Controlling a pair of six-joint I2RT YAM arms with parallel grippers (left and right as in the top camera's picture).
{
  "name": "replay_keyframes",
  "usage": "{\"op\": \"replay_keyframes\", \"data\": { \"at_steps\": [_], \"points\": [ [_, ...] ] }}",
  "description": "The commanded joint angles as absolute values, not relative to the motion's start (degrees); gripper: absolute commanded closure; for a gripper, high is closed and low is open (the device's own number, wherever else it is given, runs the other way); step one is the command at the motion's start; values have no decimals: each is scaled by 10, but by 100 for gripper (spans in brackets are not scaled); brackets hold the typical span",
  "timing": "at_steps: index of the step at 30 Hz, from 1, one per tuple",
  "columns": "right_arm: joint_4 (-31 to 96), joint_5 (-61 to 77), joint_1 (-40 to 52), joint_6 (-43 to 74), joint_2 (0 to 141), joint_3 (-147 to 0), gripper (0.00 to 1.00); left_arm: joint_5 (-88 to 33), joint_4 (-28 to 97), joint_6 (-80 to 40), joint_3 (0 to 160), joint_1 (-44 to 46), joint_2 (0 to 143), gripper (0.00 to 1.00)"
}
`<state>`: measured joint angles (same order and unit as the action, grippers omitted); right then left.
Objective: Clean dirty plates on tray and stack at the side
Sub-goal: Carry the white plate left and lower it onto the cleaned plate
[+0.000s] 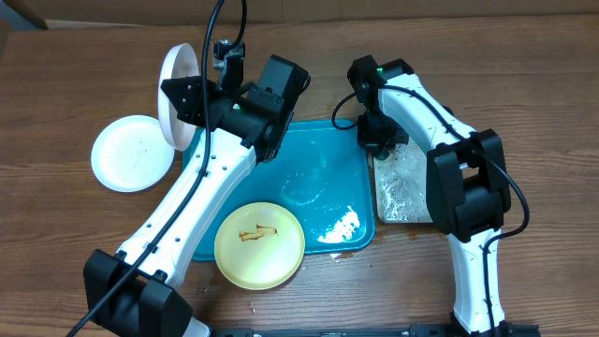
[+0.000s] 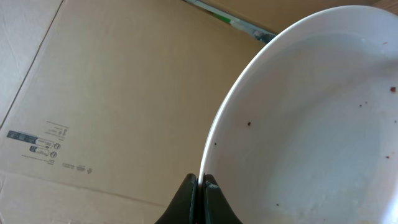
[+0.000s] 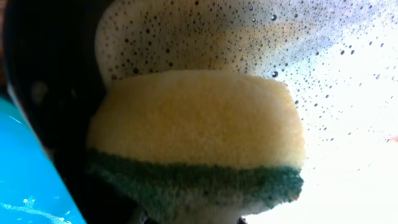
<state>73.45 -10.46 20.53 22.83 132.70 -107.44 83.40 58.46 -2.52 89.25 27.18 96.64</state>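
**Teal tray** – centre of the table. Holds a wet film and white foam patches near its front right corner. No plate lies wholly inside it.

**Yellow-green plate** – lies flat and overlaps the tray's front left corner, partly on the table. A brown food smear sits in its well.

**Flat white plate** – on the table, left of the tray and apart from it, face up and speckled.

**Upright white plate** – off the tray, held on edge above the table beyond the tray's far left corner. The left gripper has its fingers pinched on the rim.

**Silver-grey tray** – just beside the teal tray's right edge, filled with foamy water. The right gripper hangs over its far end.

**By view**
- Left wrist only: the fingers clamp the upright plate's thin edge. Small brown specks dot its wet face, and a cardboard box stands behind.
- Right wrist only: a yellow sponge with a green scouring layer, set among bubbles against the dark wall. The claw is closed on the sponge, its fingertips largely hidden.
- Overhead only: the layout of the plates and both trays.
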Motion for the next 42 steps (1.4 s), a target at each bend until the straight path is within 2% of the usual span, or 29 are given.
{"op": "replay_keyframes", "data": {
  "at_steps": [1,11,20,28,32,42],
  "points": [
    [736,-102,205,227,1328,-1072,96,856,582,-17,907,287,956,96],
    [740,-102,205,227,1328,-1072,96,860,554,2,907,322,961,96],
    [742,-102,205,227,1328,-1072,96,806,538,-5,906,320,965,96],
    [755,-102,205,225,1328,-1072,96,488,623,-216,906,288,966,96],
    [766,-102,205,223,1328,-1072,96,315,608,-225,905,236,966,96],
    [779,-88,205,214,1328,-1072,96,48,583,-219,874,99,966,96]
  ]
}}
